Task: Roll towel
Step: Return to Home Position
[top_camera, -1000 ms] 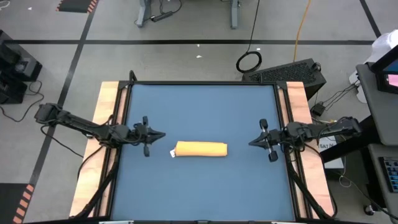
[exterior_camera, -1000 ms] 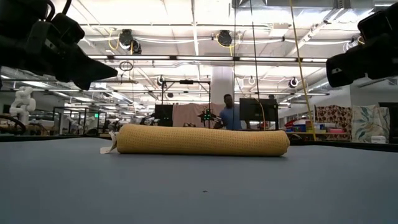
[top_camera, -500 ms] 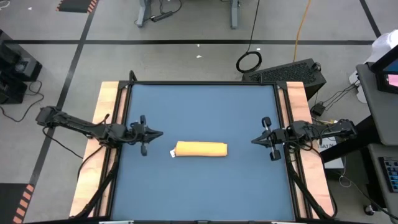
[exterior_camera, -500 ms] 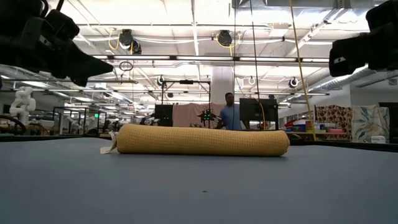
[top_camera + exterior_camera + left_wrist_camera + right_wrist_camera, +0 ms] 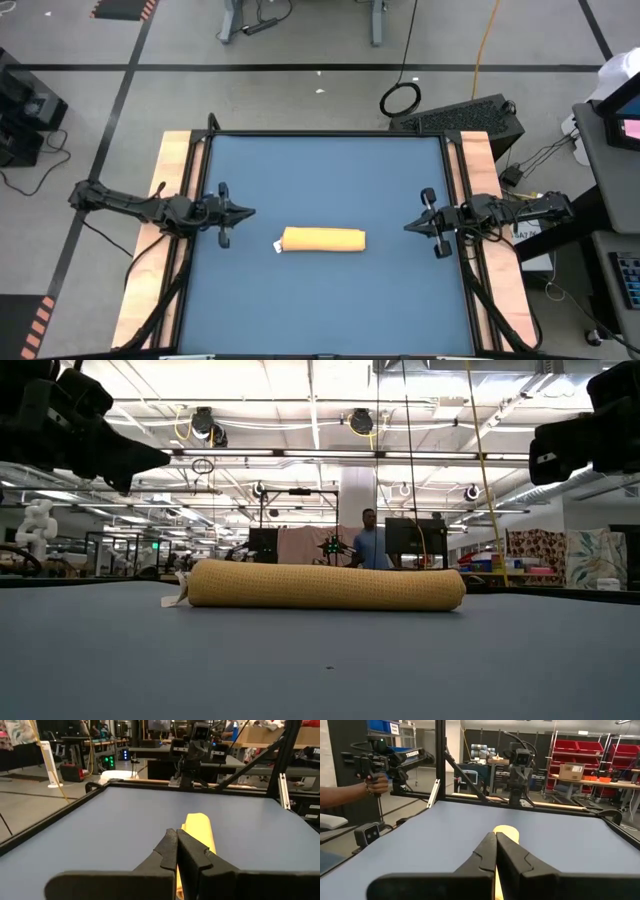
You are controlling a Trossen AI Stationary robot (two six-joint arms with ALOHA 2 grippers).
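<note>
A rolled orange-yellow towel (image 5: 323,240) lies near the middle of the blue table (image 5: 330,170). The left gripper (image 5: 248,212) hovers at nine o'clock, the right gripper (image 5: 408,227) at three, both pinched closed and empty.
</note>
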